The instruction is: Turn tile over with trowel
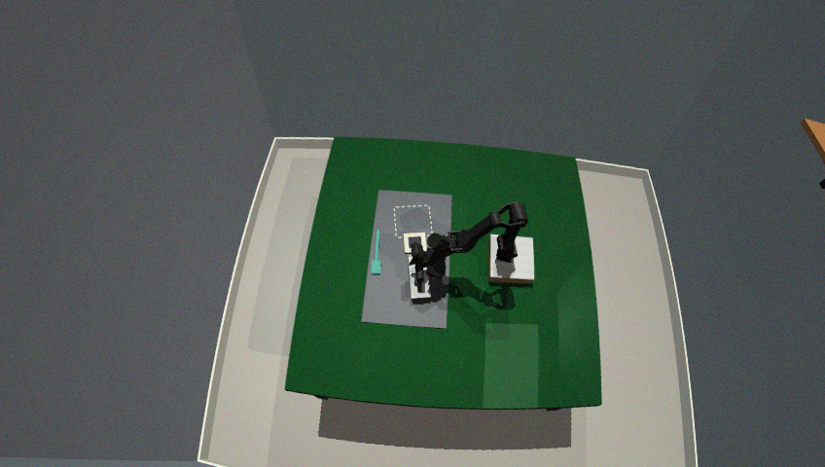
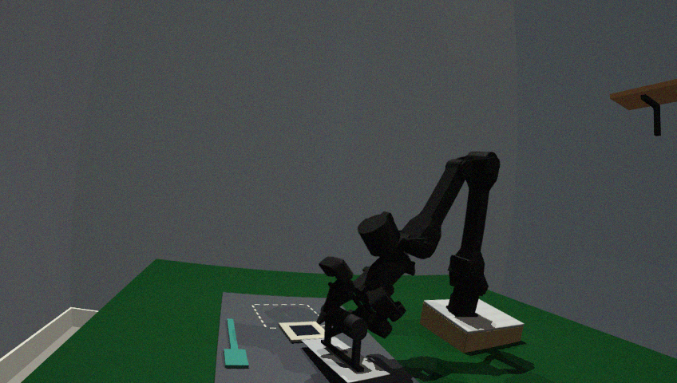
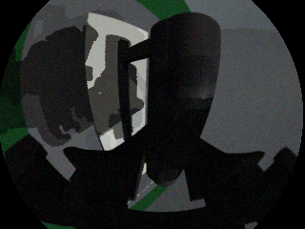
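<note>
The cream tile (image 1: pixel 407 243) (image 2: pixel 287 332) lies on the mat with its dark square facing up. Its far edge reaches the near edge of the dashed outline (image 1: pixel 394 220) (image 2: pixel 280 304); most of it lies outside. My gripper (image 1: pixel 417 266) (image 2: pixel 350 317) (image 3: pixel 164 128) is shut on the trowel's thick black handle. The trowel's white blade (image 1: pixel 420 294) (image 2: pixel 351 376) (image 3: pixel 109 25) points at the tile, its front edge at the tile's near edge and its rear raised over its shadow. Whether the blade edge is under the tile is not clear. The arm partly hides the tile.
A teal spatula-shaped tool (image 1: pixel 376 267) (image 2: pixel 235 357) lies on the left of the grey mat (image 1: pixel 387 306) (image 2: pixel 237 303). The arm's white-topped base block (image 1: pixel 523 260) (image 2: pixel 503 322) stands on the green table (image 1: pixel 370 358) (image 2: pixel 156 303) to the right.
</note>
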Robot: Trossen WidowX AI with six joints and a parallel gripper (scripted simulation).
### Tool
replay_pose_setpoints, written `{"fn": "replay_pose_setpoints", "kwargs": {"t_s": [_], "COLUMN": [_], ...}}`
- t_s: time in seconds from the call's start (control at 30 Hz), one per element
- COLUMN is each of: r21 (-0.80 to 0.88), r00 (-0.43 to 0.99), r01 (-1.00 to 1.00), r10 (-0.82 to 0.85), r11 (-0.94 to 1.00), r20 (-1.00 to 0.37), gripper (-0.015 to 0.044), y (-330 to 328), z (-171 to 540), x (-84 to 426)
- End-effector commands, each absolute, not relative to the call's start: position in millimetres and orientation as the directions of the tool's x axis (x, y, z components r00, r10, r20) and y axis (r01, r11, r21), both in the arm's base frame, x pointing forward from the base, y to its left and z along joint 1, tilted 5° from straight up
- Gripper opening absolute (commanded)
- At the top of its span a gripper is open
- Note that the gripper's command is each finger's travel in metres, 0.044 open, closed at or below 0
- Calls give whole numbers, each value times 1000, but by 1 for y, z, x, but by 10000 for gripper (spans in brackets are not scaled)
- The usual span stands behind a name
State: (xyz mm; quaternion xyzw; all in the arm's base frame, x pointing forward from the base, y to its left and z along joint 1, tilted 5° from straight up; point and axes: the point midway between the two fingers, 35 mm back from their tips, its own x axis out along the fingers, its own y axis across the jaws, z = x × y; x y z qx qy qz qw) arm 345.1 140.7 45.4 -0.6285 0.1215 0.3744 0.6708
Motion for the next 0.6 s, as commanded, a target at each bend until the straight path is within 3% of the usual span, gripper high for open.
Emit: {"fn": "replay_pose_setpoints", "kwargs": {"t_s": [0.0,0.57], "r21": [-761,-761], "r00": [697,696], "r01": [-645,-645], "r10": [356,355], "r11": [-69,-70], "r20": [-622,-624], "gripper": [0,0], "y": [142,136], "z": [44,28], "x": [346,345]}}
